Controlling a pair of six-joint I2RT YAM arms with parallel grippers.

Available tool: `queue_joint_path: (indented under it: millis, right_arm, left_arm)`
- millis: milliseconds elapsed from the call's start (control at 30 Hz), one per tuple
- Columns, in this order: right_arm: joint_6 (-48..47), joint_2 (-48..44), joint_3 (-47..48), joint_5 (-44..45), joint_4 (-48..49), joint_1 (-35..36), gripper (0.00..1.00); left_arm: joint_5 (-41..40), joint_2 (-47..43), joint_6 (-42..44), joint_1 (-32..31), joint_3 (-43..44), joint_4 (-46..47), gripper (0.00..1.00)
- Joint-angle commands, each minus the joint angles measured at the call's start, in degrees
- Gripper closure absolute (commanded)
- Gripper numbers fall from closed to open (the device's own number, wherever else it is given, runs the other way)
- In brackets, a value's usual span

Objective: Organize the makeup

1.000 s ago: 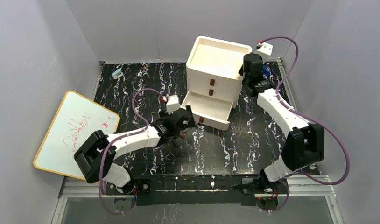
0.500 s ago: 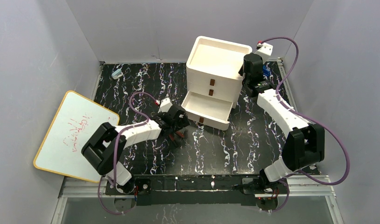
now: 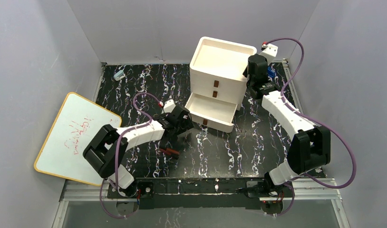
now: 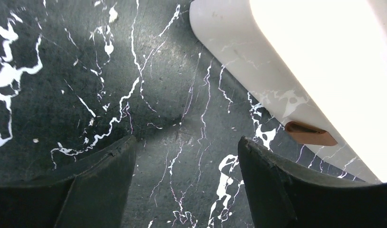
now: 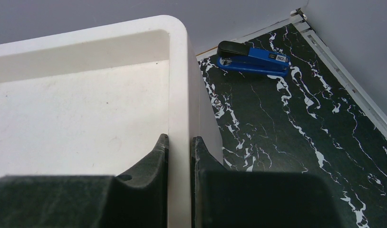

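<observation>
Two short black-and-red pencils [image 3: 170, 152] lie on the black marble table, in front of my left gripper [image 3: 182, 133] and apart from it. In the left wrist view that gripper [image 4: 187, 142] is open and empty, low over the table beside the pulled-out bottom drawer [image 4: 296, 71] with its brown handle [image 4: 309, 134]. My right gripper [image 3: 251, 78] is shut on the right wall of the white drawer box's top tray [image 5: 178, 95]; one finger is inside and one outside. The discs, tan tube and tan flat piece are out of view.
The white three-drawer box [image 3: 217, 71] stands at the back centre with its bottom drawer [image 3: 210, 109] open. A whiteboard [image 3: 75, 135] leans at the left. A small light-blue object [image 3: 119, 74] lies at the back left. A blue stapler [image 5: 253, 59] lies to the right of the box.
The black-and-red pencils that were at my left gripper's fingers now lie on the table nearer the front. The left arm has moved down. The right arm has not moved.
</observation>
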Motion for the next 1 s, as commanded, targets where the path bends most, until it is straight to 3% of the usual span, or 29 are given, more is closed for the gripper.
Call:
queue_joint_path:
  millis: [0, 100, 200, 300, 367, 500, 667, 967]
  right_arm:
    - [0.44, 7.31, -7.54, -12.76, -25.28, 3.14, 0.99]
    - [0.38, 7.25, -7.54, -12.8, -25.43, 3.23, 0.99]
    - [0.25, 7.07, -7.62, -12.58, -25.63, 3.26, 0.99]
    - [0.39, 7.25, -7.47, -12.78, -25.52, 3.27, 0.99]
    - [0.51, 7.59, -7.37, -13.18, -25.44, 3.33, 0.99]
    - [0.44, 8.63, -7.34, -13.34, -25.37, 3.46, 0.99]
    - [0.2, 8.96, -7.45, -13.81, -24.93, 3.58, 0.99]
    - [0.2, 9.09, -7.25, -12.98, -25.28, 3.71, 0.99]
  left_arm:
    - [-4.14, -5.18, 7.56, 0.21, 4.5, -2.8, 0.27]
    - [-6.17, -9.75, 17.1, 0.23, 8.21, -8.65, 0.28]
    - [-4.45, -14.53, 24.36, 0.18, 15.3, -23.9, 0.25]
    - [-6.97, -18.91, 21.4, 0.19, 19.0, -44.41, 0.2]
    - [-5.12, -26.12, 13.02, 0.18, 15.95, -51.39, 0.19]
    - [5.91, -41.35, -3.37, -0.05, 2.25, -52.47, 0.16]
    - [7.49, -53.34, -12.59, -0.24, -9.82, -55.68, 0.15]
    - [11.08, -48.19, -12.33, -0.25, -17.02, -53.19, 0.06]
